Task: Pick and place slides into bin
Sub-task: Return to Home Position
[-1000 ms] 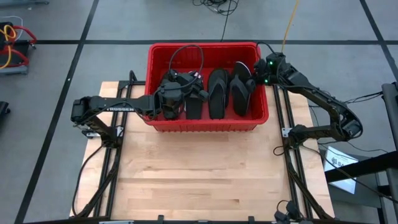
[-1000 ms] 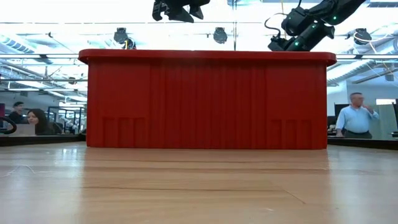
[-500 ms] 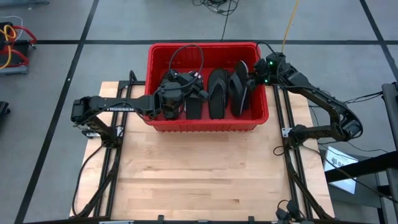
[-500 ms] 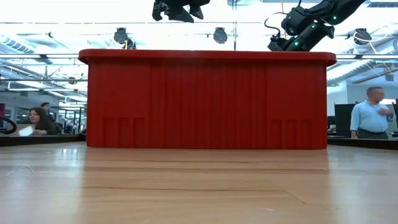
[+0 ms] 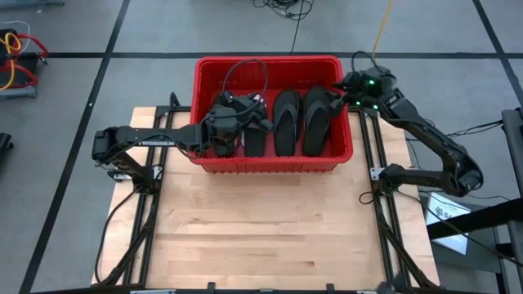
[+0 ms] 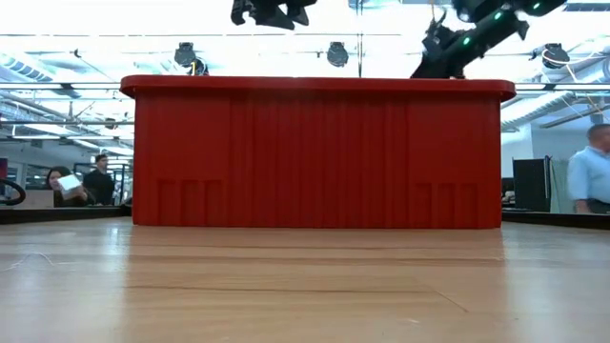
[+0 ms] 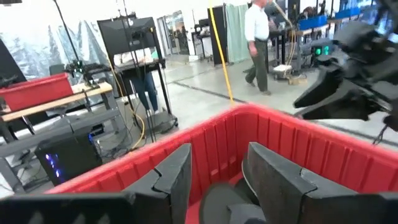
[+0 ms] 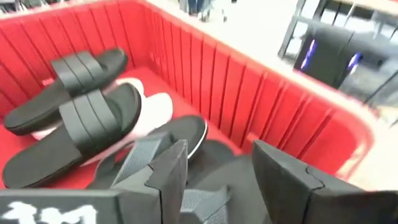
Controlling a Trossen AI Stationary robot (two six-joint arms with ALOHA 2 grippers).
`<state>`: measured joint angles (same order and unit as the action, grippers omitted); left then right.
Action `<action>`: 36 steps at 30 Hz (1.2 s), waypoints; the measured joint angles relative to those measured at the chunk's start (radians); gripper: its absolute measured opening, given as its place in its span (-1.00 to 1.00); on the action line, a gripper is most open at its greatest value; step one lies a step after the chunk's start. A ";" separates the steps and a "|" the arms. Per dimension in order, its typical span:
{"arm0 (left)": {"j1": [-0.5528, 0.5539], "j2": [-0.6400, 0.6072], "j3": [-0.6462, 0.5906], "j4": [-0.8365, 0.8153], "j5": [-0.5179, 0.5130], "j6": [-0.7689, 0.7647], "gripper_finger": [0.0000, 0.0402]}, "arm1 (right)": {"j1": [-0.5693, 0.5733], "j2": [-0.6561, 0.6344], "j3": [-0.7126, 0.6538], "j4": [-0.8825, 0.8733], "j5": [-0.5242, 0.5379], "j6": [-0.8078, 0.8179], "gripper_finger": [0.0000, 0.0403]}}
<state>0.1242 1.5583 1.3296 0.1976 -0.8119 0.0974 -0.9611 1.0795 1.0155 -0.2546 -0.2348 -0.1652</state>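
The red bin (image 5: 274, 164) stands at the table's far edge with several black slides lying flat on its floor: one at the right (image 5: 317, 121), one beside it (image 5: 284, 122). In the right wrist view two black wide-strap slides (image 8: 81, 118) lie over a pale one (image 8: 154, 112). My right gripper (image 5: 337, 96) hovers open over the bin's right wall, with nothing between its fingers (image 8: 163, 169). My left gripper (image 5: 260, 119) hangs open and level above the bin's left half, high over the rim (image 6: 272, 11).
The bin's walls (image 6: 319, 152) rise high from the wooden table (image 5: 261, 237), which stretches bare toward the near edge. A black cable loop (image 5: 245, 72) hangs over the bin's far left part. People (image 6: 596, 171) move in the room behind.
My right gripper has let go of the rightmost black slide and risen. That slide, which stood tilted on its edge in the bin, has fallen flat beside the others.
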 joint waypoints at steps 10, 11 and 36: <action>0.006 -0.192 0.002 -0.273 0.035 -0.059 -0.60 | 0.037 -0.260 0.000 -0.032 -0.033 -0.039 -0.85; 0.006 -0.223 0.002 -0.333 0.055 -0.076 -0.70 | 0.046 -0.284 0.000 -0.036 -0.056 -0.051 -0.92; 0.006 -0.901 -0.354 -0.600 0.621 -0.050 -0.98 | 0.127 -0.666 0.001 -0.392 -0.858 -0.169 -1.00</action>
<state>0.1307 0.6575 0.9757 -0.4025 -0.1907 0.0474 -0.8341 0.4139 1.0164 -0.6468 -1.0923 -0.3339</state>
